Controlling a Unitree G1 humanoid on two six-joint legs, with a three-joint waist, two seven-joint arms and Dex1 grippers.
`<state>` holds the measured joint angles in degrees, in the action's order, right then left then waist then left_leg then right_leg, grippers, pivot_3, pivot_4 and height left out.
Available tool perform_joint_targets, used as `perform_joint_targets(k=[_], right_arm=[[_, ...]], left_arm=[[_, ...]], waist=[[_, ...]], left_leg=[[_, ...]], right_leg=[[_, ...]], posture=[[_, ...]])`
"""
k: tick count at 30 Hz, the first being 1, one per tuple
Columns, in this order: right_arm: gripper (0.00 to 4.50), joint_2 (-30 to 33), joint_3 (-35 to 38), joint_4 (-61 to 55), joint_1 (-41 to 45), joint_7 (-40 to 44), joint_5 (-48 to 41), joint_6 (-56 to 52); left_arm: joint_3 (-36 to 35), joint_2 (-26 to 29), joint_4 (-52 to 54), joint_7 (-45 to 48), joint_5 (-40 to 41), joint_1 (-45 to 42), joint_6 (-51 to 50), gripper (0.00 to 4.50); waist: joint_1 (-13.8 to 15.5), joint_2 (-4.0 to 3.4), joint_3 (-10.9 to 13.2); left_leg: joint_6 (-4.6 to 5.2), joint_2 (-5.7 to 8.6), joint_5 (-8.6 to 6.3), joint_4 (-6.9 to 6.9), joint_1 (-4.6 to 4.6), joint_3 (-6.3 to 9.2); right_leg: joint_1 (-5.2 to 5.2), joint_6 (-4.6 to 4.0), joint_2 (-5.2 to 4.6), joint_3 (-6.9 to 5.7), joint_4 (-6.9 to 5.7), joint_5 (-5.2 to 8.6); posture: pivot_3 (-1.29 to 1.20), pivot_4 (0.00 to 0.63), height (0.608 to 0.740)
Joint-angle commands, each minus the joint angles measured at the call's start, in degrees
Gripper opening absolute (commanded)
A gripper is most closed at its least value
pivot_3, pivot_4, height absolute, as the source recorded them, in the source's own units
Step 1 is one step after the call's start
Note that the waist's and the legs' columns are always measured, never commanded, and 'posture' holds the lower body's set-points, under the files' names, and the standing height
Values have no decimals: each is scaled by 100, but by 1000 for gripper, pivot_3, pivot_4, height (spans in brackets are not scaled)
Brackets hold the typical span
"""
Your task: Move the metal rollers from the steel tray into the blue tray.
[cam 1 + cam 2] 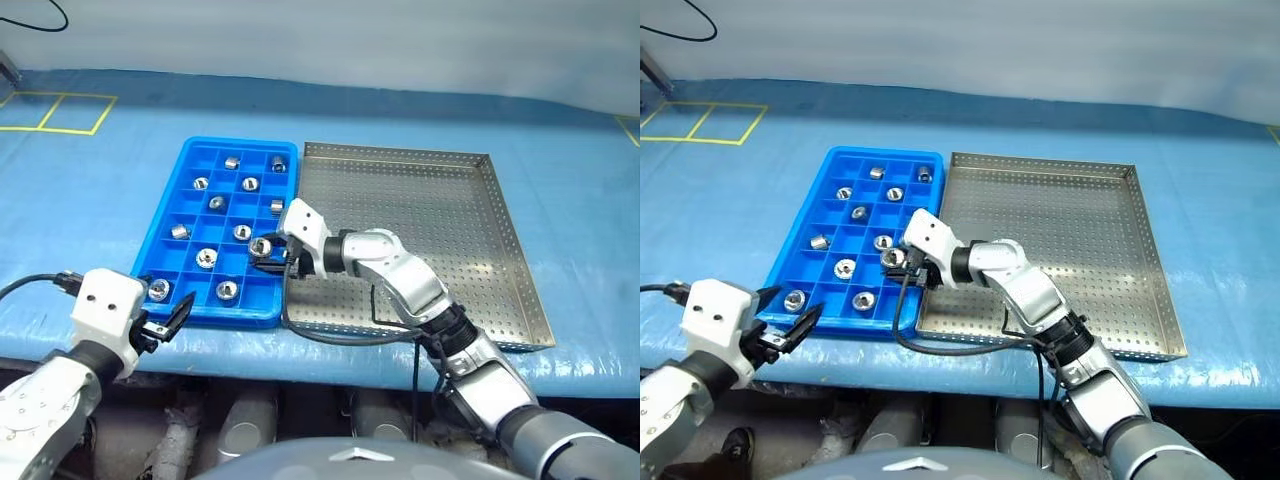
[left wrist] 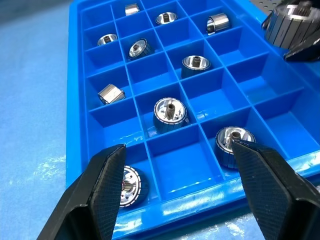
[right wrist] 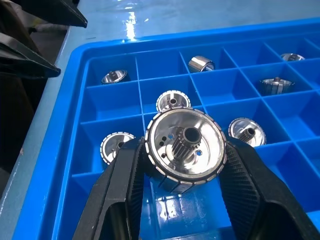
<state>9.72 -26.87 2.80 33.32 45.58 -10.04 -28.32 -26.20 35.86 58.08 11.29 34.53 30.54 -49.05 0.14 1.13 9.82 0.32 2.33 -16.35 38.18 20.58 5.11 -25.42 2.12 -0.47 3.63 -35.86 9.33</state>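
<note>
Left gripper [image 1: 168, 318] off the near-left corner of the blue tray [image 1: 190, 160], jaws spread, empty; likely parked clear of the drop. Blue tray holds rollers [image 1: 207, 258] singly, one per cell, several cells still bare. Right gripper [image 1: 268, 256] over the tray's near-right cells, jaws pinching a roller [image 3: 185, 150] by its rim, bore facing the wrist camera; probably lined up to drop into a free cell. Steel tray [image 1: 440, 220] to the right, no rollers on its floor
</note>
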Motion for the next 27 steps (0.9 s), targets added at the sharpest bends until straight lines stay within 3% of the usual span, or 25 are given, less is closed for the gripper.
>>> perform_joint_targets(k=[1,8,15,21,25,27], right_arm=[[1792,-116,-6,270,215,68,128,257],[1792,-150,104,607,290,64,311,375],[4060,-142,330,264,166,-151,308,452],[4060,-199,1047,-698,-85,-565,-142,3],[4060,219,1587,-1269,-366,-737,-296,-283],[4422,547,1828,-1487,-546,-789,-305,-375]], left_arm=[[-11,128,192,-177,157,9,203,3688],[34,320,192,-342,351,-83,185,3688],[152,362,190,-338,386,-404,-12,3688],[838,369,-73,-242,278,-1174,-117,3688],[1509,286,-465,-135,81,-2022,-30,3688],[1820,209,-726,-48,-33,-2452,27,3688]], waist=[[7,-1,0],[8,-2,1],[-1,-2,1],[-37,-2,1],[-72,-2,-1],[-76,-2,-1]], left_leg=[[-1,0,0,0,0,0],[-3,0,1,-8,0,3],[-5,0,3,-11,0,1],[-7,0,4,-11,1,2],[-9,3,5,-10,2,2],[-8,7,5,-8,2,0]], right_leg=[[0,0,1,-2,0,0],[-1,-3,2,-6,0,1],[-1,-4,1,-11,1,2],[0,-1,1,-15,1,0],[3,-1,-1,-19,1,0],[6,0,-4,-19,4,-1]], posture=[[165,150,740],[147,150,740],[112,150,740],[63,150,740],[14,150,740],[-23,150,740]])
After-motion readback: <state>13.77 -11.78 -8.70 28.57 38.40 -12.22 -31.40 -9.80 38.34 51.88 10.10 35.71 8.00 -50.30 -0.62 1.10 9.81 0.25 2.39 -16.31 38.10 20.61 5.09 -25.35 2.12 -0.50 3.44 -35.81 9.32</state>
